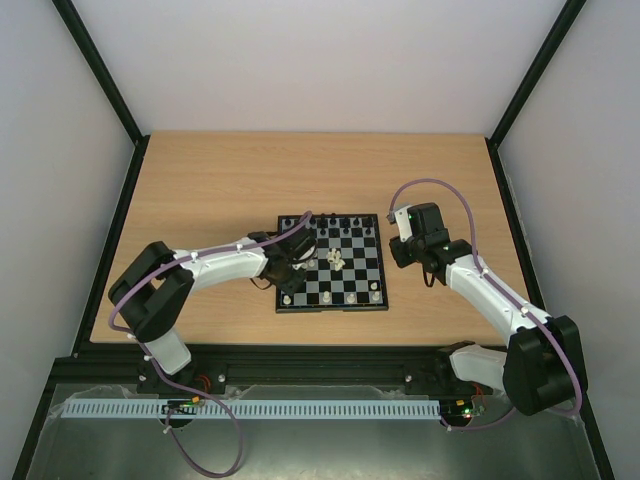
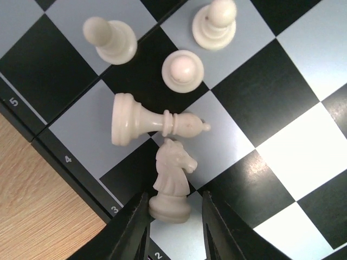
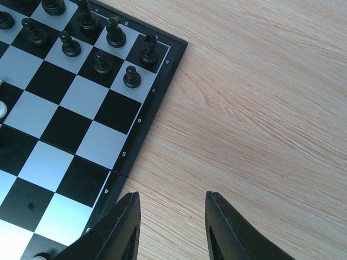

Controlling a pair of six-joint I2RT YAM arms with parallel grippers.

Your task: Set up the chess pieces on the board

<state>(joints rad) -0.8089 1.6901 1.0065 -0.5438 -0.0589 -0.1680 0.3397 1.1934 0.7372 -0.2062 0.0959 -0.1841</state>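
The board (image 1: pixel 355 262) lies mid-table. Black chess pieces (image 1: pixel 345 222) line its far rows, and a few white ones (image 1: pixel 350 297) stand along the near row. My left gripper (image 1: pixel 297 262) hangs over the board's left side. In the left wrist view its jaws (image 2: pixel 174 227) straddle the base of a toppled white knight (image 2: pixel 172 181): the left finger (image 2: pixel 133 230) touches the base and the right one stands off it. A white bishop (image 2: pixel 152 122) lies toppled just beyond, with three white pawns (image 2: pixel 182 70) behind it. My right gripper (image 3: pixel 171 216) is open and empty over bare wood.
The right gripper (image 1: pixel 403 252) sits just off the board's right edge (image 3: pixel 138 130), near black pieces (image 3: pixel 81 32) in the far right corner. Grey walls enclose the wooden table (image 1: pixel 220 190). A black rail (image 1: pixel 320 355) runs along the near edge by the arm bases.
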